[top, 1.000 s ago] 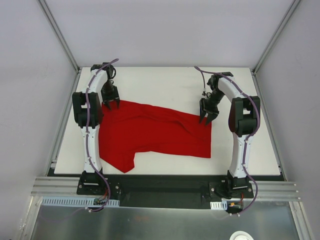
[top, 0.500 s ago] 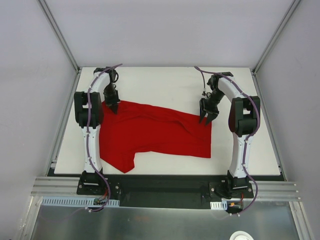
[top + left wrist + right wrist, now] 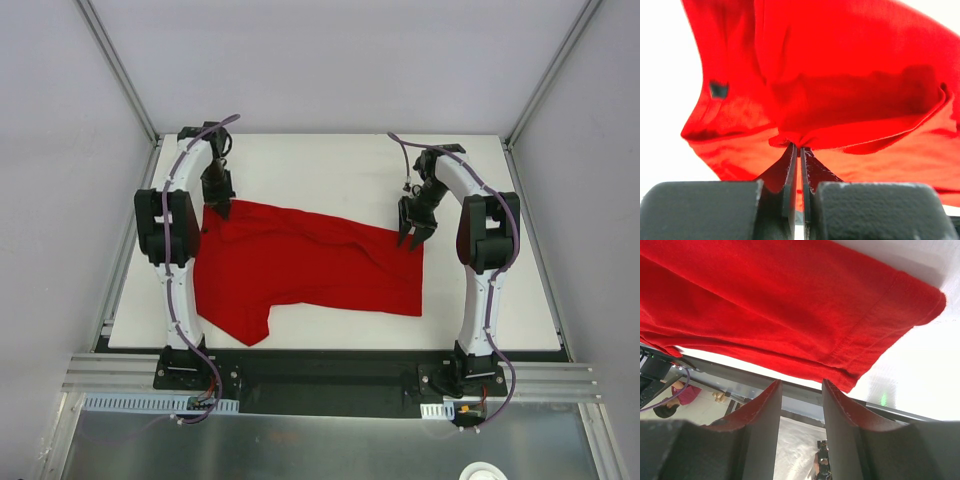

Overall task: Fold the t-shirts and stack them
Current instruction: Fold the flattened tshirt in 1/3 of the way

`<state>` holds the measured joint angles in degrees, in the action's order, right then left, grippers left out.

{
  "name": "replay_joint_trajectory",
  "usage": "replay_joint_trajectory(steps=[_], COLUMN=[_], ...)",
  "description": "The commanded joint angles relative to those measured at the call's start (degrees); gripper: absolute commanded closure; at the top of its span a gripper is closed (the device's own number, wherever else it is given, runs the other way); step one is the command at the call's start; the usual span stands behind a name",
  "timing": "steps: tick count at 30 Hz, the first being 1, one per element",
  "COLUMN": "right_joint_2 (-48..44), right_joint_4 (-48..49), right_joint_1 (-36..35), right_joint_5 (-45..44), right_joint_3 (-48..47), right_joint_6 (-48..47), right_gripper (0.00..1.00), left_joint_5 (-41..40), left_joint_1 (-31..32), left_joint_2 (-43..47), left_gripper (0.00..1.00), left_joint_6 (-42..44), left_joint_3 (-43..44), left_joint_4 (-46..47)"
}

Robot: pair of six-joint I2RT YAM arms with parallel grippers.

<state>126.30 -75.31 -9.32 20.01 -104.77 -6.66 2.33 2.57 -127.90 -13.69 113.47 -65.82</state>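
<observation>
A bright red t-shirt [image 3: 310, 265] lies spread across the white table [image 3: 330, 165], one sleeve pointing toward the near edge. My left gripper [image 3: 218, 208] is at the shirt's far left corner and is shut on a pinched fold of it. In the left wrist view the jaws [image 3: 799, 146] meet on bunched red t-shirt cloth [image 3: 840, 75]. My right gripper [image 3: 412, 238] hovers over the far right corner, open. In the right wrist view its fingers [image 3: 801, 382] stand apart with nothing between them, just off the t-shirt hem [image 3: 790, 305].
Grey walls and slanted aluminium posts [image 3: 120, 70] enclose the table on three sides. A black rail [image 3: 320, 365] runs along the near edge between the two arm bases. Bare table surface lies behind the shirt and to its right [image 3: 500, 300].
The left gripper has closed on the shirt's far left corner and drawn it slightly left. The right arm has not moved.
</observation>
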Motion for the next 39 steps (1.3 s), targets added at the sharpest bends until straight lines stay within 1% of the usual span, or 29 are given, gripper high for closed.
replay_joint_trajectory(steps=[1,7,9,14,17,18,19,21,22,24,25,28,31,34,37,38,39], right_joint_2=[0.26,0.18,0.09,0.00,0.00,-0.09,-0.09,-0.09,-0.18,-0.18,-0.18,-0.18,0.00,-0.18,-0.35,-0.44,-0.35], right_joint_4=[-7.48,-7.48,-7.40,-7.40,-7.40,-7.40,-7.31,-7.40,-7.40,-7.40,-7.40,-7.40,-7.40,-7.48,-7.40,-7.40,-7.40], right_joint_1=[-0.52,-0.52,-0.52,-0.61,-0.61,-0.78,-0.79,-0.79,-0.87,-0.96,-1.05,-1.31,-1.40,-1.49,-1.58,-1.49,-1.58], right_joint_5=[1.08,1.26,1.52,1.61,1.61,1.61,1.61,1.70,1.61,1.61,1.61,1.79,1.79,1.79,1.61,1.61,1.18], right_joint_3=[-1.58,-1.05,-0.79,-0.35,-0.35,-0.26,-0.26,-0.26,-0.17,0.00,0.01,0.01,-0.17,-0.08,0.44,0.71,1.40], right_joint_6=[-0.37,-0.38,-0.46,-0.55,-0.46,-0.55,-0.55,-0.55,-0.64,-0.55,-0.55,-0.46,-0.38,-0.38,-0.46,-0.55,-0.55], right_gripper=[0.59,0.59,0.59,0.59,0.59,0.59,0.59,0.59,0.59,0.59,0.59,0.59,0.59,0.59,0.59,0.59,0.59], left_joint_5=[-3.46,-5.31,-5.75,-6.46,-8.38,-8.57,-9.00,-10.06,-10.41,-10.24,-10.50,-9.72,-7.96,-6.29,-5.14,-4.79,-4.79], left_joint_1=[0.77,1.56,1.91,2.53,2.53,2.53,2.53,3.31,3.58,4.81,5.42,7.62,9.29,11.05,11.58,11.58,11.58], left_joint_2=[7.30,11.52,12.40,16.09,17.33,17.76,18.99,20.92,22.93,24.09,23.75,20.59,14.80,8.38,2.84,1.70,0.21], left_gripper=[1.00,1.00,1.00,1.00,1.00,0.98,0.81,0.72,0.62,0.54,0.49,0.41,0.41,0.43,0.48,0.51,0.58], left_joint_6=[1.47,1.57,1.48,0.16,-0.98,-1.16,-1.60,-2.13,-2.30,-2.48,-2.48,-2.57,-2.57,-2.83,-2.57,-2.48,-2.83], left_joint_3=[-2.55,-9.05,-12.39,-19.24,-22.05,-22.76,-23.29,-23.56,-23.12,-19.88,-16.56,-10.93,-7.58,-6.60,-6.16,-5.81,-5.89], left_joint_4=[-2.55,-4.66,-5.28,-6.60,-8.09,-8.18,-8.18,-6.79,-6.25,-5.28,-5.28,-5.46,-5.81,-5.11,-4.58,-4.58,-3.53])
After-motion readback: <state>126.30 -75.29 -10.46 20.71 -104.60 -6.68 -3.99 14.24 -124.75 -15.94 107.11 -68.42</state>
